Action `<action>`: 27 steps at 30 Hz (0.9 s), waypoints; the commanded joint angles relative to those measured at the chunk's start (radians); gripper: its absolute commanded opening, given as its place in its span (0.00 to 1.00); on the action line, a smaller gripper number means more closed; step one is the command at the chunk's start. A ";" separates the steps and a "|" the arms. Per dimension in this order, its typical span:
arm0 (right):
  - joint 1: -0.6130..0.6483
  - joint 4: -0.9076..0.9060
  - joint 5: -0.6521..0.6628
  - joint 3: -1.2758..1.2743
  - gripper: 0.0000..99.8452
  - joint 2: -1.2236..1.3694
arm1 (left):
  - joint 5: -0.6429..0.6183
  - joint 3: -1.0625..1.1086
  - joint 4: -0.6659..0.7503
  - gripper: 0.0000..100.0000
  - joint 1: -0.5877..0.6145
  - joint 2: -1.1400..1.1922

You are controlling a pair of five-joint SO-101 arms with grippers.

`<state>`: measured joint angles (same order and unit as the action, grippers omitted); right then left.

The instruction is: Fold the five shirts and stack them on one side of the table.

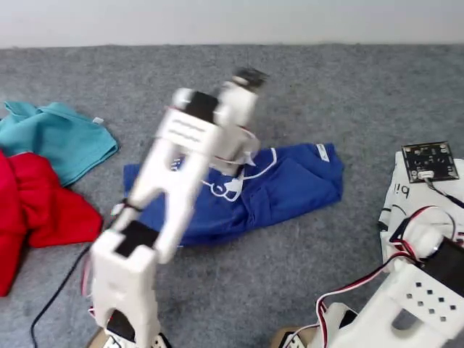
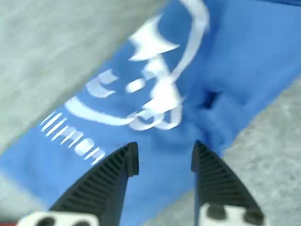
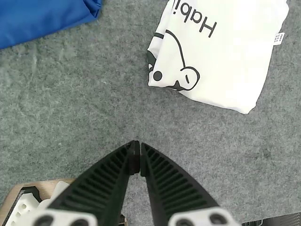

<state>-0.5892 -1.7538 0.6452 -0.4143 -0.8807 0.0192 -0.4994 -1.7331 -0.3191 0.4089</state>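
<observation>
A blue shirt [image 1: 275,190] with a white print lies folded into a long strip in the middle of the grey table. My left arm stretches over it, and my left gripper [image 2: 164,157] hangs open just above the blue shirt [image 2: 235,70], near its print. A folded white shirt [image 3: 221,52] lies at the right side of the table, also seen behind the right arm [image 1: 409,192]. My right gripper [image 3: 139,157] is shut and empty above bare carpet, a short way from the white shirt. A teal shirt [image 1: 58,138] and a red shirt [image 1: 36,210] lie at the left edge.
The table is covered in grey carpet [image 1: 348,94]. A black cable [image 1: 54,304] runs along the front left. A white wall [image 1: 232,22] borders the far edge. Open carpet lies behind the blue shirt.
</observation>
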 commanded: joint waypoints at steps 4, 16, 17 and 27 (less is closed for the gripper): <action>-0.008 -0.033 0.000 0.029 0.02 -0.018 | 0.041 0.243 -0.020 0.21 0.285 -0.295; -0.008 -0.033 0.005 0.029 0.02 -0.016 | 0.275 0.667 0.147 0.25 0.577 -0.384; -0.008 -0.033 0.005 0.029 0.02 -0.018 | 0.293 0.704 0.180 0.25 0.586 -0.384; -0.010 -0.035 0.006 0.029 0.02 -0.019 | 0.285 1.018 0.534 0.25 0.601 -0.382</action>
<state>-0.5892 -1.7538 0.6452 -0.4143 -0.8807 0.3199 0.4856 -1.2774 0.2839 0.0760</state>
